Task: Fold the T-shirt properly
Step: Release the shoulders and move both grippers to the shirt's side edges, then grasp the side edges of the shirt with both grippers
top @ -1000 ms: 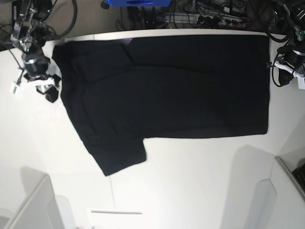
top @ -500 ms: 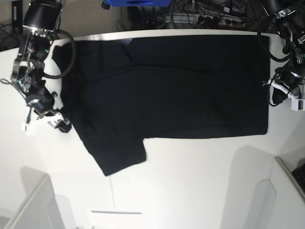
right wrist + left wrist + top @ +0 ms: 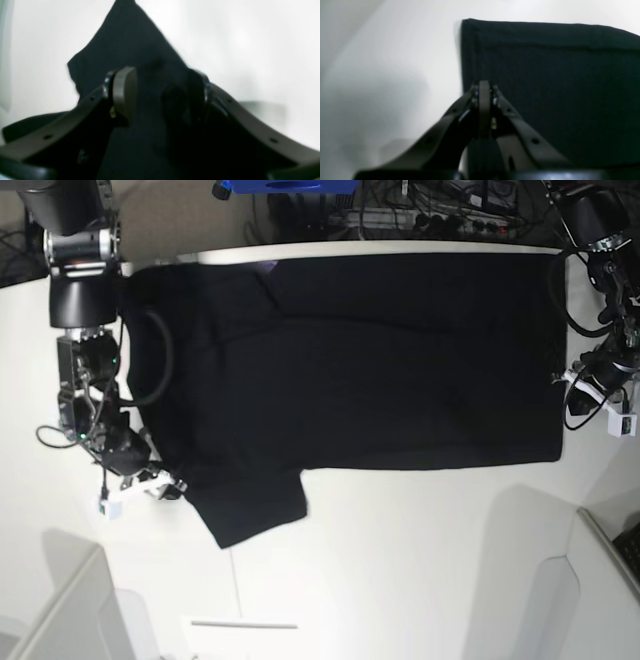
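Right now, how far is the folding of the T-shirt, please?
Done: the T-shirt lies spread flat on the white table, and I see no fold yet.
In hand: the right gripper is open over the sleeve, and the left gripper is shut at the hem corner; whether it pinches cloth is unclear.
Left: essentially all the folding, judging by the spread shirt.

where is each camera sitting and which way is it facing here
Base: high above the white table, looking down at the spread T-shirt; both arms show at the side edges.
Left wrist: on the left arm, looking past the shut left gripper at the shirt's corner.
Right wrist: on the right arm, looking past the open right gripper down onto a sleeve.
Shared: all three views show the black shirt on the white table.
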Robot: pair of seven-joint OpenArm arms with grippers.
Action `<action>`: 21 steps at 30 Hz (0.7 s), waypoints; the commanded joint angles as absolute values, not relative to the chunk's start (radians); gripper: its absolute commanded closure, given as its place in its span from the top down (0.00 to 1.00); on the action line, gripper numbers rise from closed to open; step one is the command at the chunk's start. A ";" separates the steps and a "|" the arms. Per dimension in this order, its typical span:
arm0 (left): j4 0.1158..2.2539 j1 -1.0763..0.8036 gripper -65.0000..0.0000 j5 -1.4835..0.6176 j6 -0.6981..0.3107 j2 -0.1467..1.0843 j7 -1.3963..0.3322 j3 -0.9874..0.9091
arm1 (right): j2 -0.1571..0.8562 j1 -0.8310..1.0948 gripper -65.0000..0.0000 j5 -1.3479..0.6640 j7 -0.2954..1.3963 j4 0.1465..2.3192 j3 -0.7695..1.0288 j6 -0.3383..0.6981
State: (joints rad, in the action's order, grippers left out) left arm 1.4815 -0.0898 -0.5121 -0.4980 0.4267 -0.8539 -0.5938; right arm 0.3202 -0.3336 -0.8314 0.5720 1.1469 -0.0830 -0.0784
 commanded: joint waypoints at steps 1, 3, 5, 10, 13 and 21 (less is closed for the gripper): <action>1.498 -0.068 0.09 -0.475 -0.496 0.446 -0.835 -0.599 | 0.335 -0.389 0.52 -0.840 0.541 1.127 -0.113 -0.070; 1.494 -0.047 0.14 -0.381 -0.496 0.440 -0.835 -0.599 | 0.335 -0.444 0.58 -0.840 0.513 1.052 -0.173 -0.070; 1.491 -0.035 0.15 -0.311 -0.501 0.420 -0.835 -0.604 | 0.335 -0.496 0.62 -0.840 0.481 0.974 -0.226 -0.070; 1.489 -0.018 0.16 -0.269 -0.503 0.398 -0.835 -0.605 | 0.329 -0.618 0.64 -0.840 0.407 0.788 -0.338 -0.068; 1.489 -0.016 0.18 -0.269 -0.503 0.397 -0.835 -0.605 | 0.328 -0.679 0.64 -0.842 0.357 0.688 -0.410 -0.064; 1.489 -0.015 0.18 -0.269 -0.503 0.397 -0.835 -0.604 | 0.278 -0.754 0.64 -0.843 0.312 0.483 -0.475 0.079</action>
State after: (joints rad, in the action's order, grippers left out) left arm 1.4731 -0.0273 -0.2623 -0.5018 0.3740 -0.8539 -0.5987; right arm 0.2699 -0.7143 -0.8368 0.3313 0.4694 -0.4763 0.0681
